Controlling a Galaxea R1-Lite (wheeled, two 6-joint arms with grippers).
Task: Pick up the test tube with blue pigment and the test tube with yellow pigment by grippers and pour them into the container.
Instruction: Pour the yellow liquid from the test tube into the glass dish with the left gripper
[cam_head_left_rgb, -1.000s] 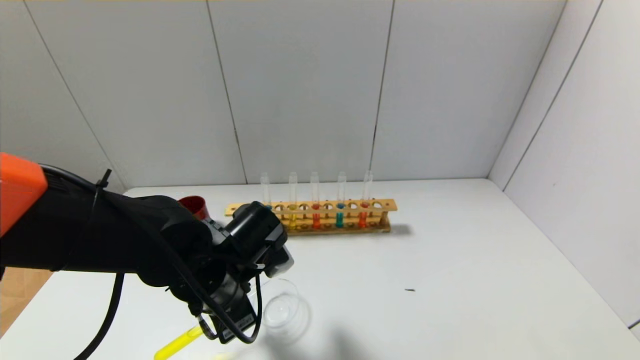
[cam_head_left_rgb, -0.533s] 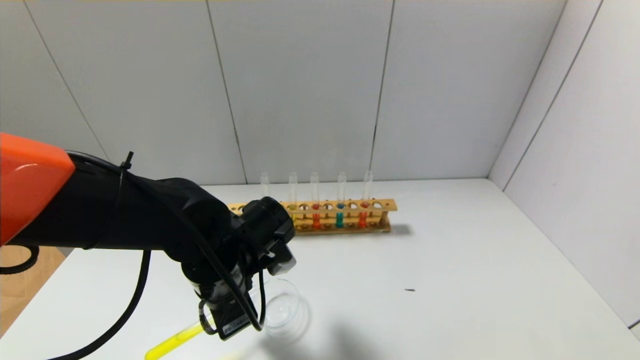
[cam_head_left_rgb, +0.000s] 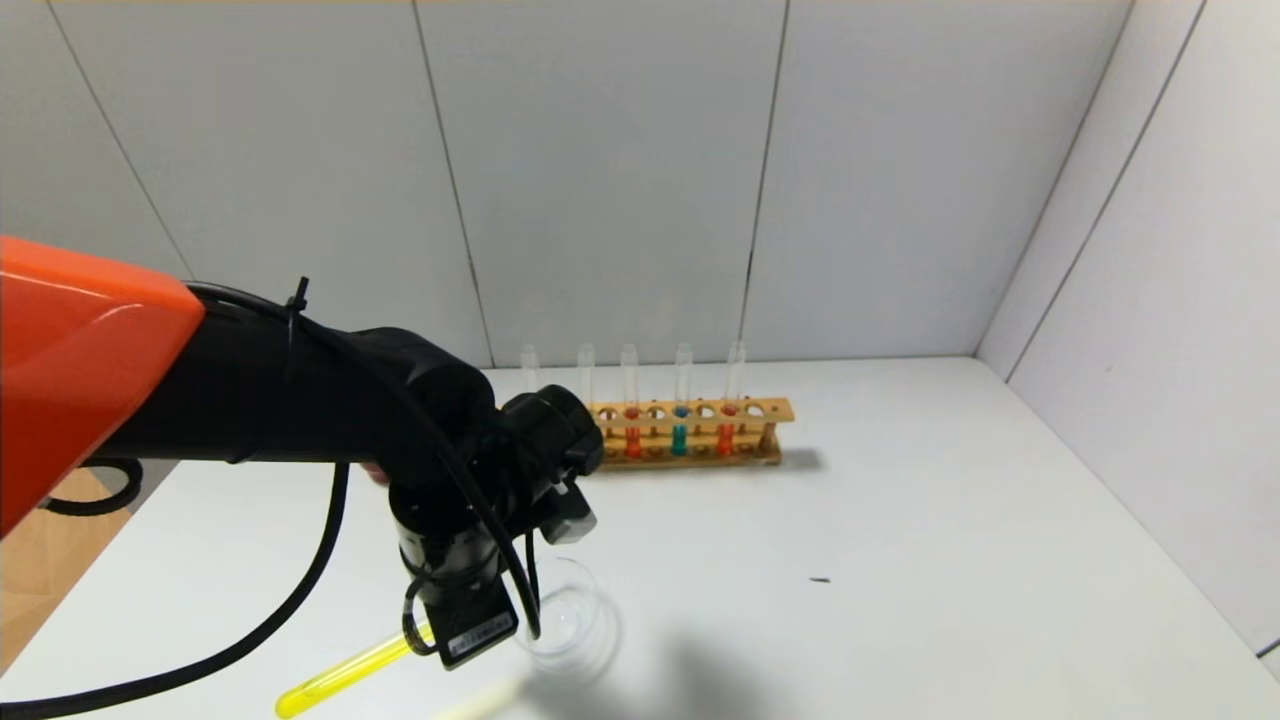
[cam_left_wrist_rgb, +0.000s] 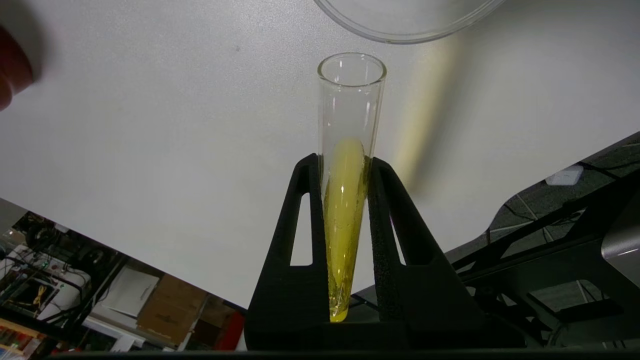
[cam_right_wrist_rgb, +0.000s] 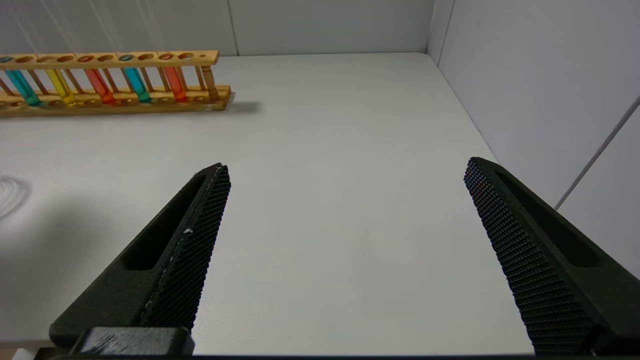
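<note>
My left gripper (cam_head_left_rgb: 440, 635) is shut on the test tube with yellow pigment (cam_head_left_rgb: 340, 675) and holds it tilted low over the table's front left. In the left wrist view the tube (cam_left_wrist_rgb: 345, 200) sits between the fingers (cam_left_wrist_rgb: 300, 210). Its yellow liquid lies along the wall, and its open mouth is just short of the container's rim (cam_left_wrist_rgb: 400, 32). The clear glass container (cam_head_left_rgb: 570, 620) stands right beside the gripper. The test tube with blue pigment (cam_head_left_rgb: 680, 436) stands in the wooden rack (cam_head_left_rgb: 700, 412); it also shows in the right wrist view (cam_right_wrist_rgb: 135, 82). My right gripper (cam_right_wrist_rgb: 345, 170) is open and empty above bare table.
The rack (cam_right_wrist_rgb: 115, 102) at the back also holds orange-red tubes (cam_head_left_rgb: 727, 437), a paler yellow tube (cam_right_wrist_rgb: 61, 86) and a second teal tube (cam_right_wrist_rgb: 21, 87). A dark red cup (cam_left_wrist_rgb: 10, 75) stands behind my left arm. White walls enclose the back and right.
My left gripper has stayed nearly in place and its wrist has rolled. The yellow tube has tipped flatter, with its bottom end swinging left and its mouth staying toward the container.
</note>
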